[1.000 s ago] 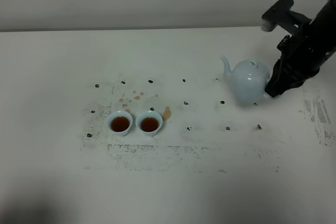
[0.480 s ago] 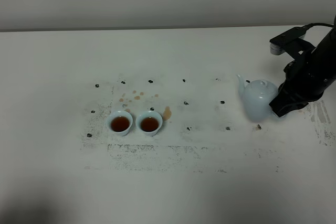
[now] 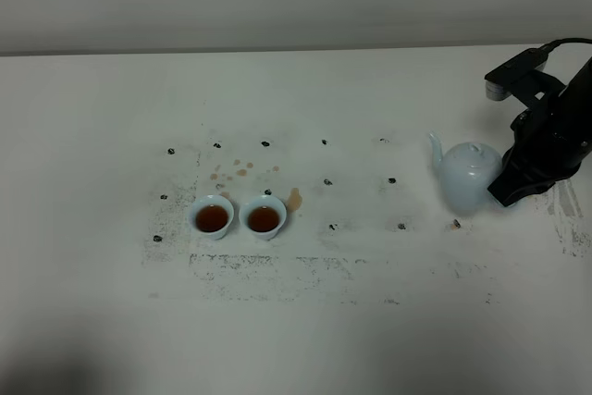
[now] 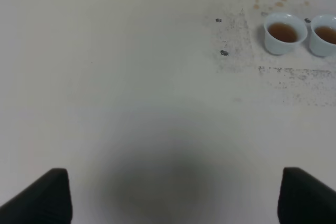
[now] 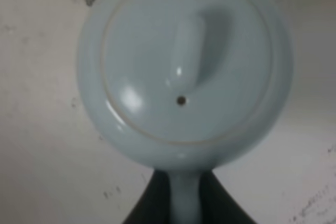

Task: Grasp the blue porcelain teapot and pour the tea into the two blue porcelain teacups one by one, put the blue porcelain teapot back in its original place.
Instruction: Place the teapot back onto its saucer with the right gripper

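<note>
The blue porcelain teapot (image 3: 465,178) stands upright at the right of the table, spout pointing left; I cannot tell whether its base touches the surface. My right gripper (image 3: 505,193) is shut on its loop handle. The right wrist view looks down on the teapot's lid (image 5: 184,72), with the dark fingers (image 5: 144,211) clamping the handle. The two blue porcelain teacups (image 3: 212,217) (image 3: 264,217) sit side by side left of centre, both holding brown tea. The left wrist view shows the cups (image 4: 284,32) (image 4: 324,34) far off, and my left gripper (image 4: 173,187) open with nothing between its fingers.
Brown tea drops and a small puddle (image 3: 294,199) stain the table behind and beside the cups. Small dark marks (image 3: 327,181) dot the surface in a grid. Scuffed grey patches (image 3: 564,201) lie at the right edge.
My right gripper has carried the teapot to the right and lower, toward the table. The cups and left gripper have not moved.
</note>
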